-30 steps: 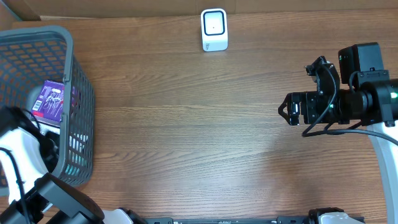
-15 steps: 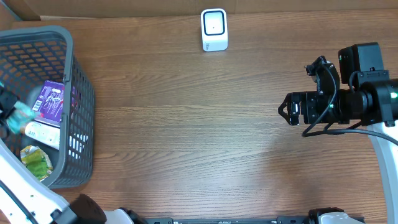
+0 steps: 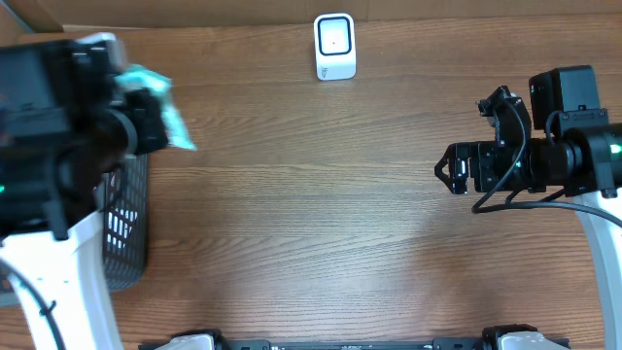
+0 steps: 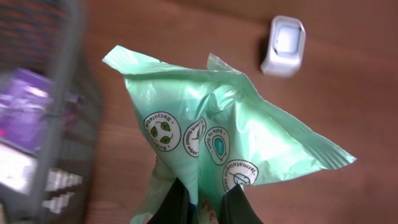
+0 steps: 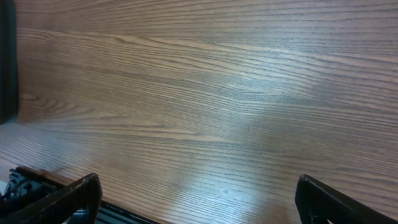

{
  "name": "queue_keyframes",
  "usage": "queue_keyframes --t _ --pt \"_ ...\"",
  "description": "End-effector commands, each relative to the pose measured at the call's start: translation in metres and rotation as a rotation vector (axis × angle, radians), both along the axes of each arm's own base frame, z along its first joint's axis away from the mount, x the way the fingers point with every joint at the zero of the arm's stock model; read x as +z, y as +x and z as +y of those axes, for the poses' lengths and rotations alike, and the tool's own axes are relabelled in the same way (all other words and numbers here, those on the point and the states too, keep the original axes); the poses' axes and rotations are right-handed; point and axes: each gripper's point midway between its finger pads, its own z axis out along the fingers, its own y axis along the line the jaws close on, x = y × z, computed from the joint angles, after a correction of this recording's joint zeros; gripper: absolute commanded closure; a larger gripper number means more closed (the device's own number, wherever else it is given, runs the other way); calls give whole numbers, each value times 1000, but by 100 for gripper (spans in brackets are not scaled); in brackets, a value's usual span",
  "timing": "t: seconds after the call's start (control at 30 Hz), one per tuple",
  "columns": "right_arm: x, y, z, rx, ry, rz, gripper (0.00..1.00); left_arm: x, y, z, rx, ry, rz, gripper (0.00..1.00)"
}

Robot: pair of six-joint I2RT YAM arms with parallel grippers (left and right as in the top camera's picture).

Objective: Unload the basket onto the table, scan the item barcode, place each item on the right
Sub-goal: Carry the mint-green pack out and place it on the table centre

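My left gripper (image 4: 208,205) is shut on a pale green plastic packet (image 4: 211,137) printed with round logos, and its black fingers (image 4: 177,202) pinch the packet's lower edge. No barcode shows on the side facing me. In the overhead view this gripper (image 3: 146,122) holds the packet (image 3: 167,115) in the air above the basket's right rim, motion-blurred. The white scanner (image 3: 335,46) stands at the table's far edge and also shows in the left wrist view as the scanner (image 4: 285,45). My right gripper (image 3: 452,170) is open and holds nothing above bare wood at the right, as the right wrist view of this gripper (image 5: 199,205) confirms.
A grey mesh basket (image 3: 126,224) stands at the left edge, mostly hidden under my left arm. Its blurred wall (image 4: 56,124) encloses a purple box (image 4: 22,115). Brown wooden tabletop (image 3: 311,214) lies between the two arms.
My left arm has lifted out of the basket with the green packet and swung up and to the right over the rim. The right arm has not moved.
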Motion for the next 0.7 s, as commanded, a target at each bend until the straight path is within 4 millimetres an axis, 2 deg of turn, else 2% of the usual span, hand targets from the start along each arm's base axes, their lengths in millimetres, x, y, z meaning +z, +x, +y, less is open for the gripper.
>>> queue_keyframes --t 0.0,0.23,0.4,0.67 --pt "7 3 1 3 -2 -34 0 -33 8 -20 6 -12 100 96" --pt "12 13 2 -24 13 -70 0 -94 23 -58 -64 -5 228 96" --pt "11 12 2 -24 13 -67 0 -128 36 -81 -90 12 276 96" --pt "10 10 1 -23 11 -54 0 -170 48 -97 -101 15 341 96"
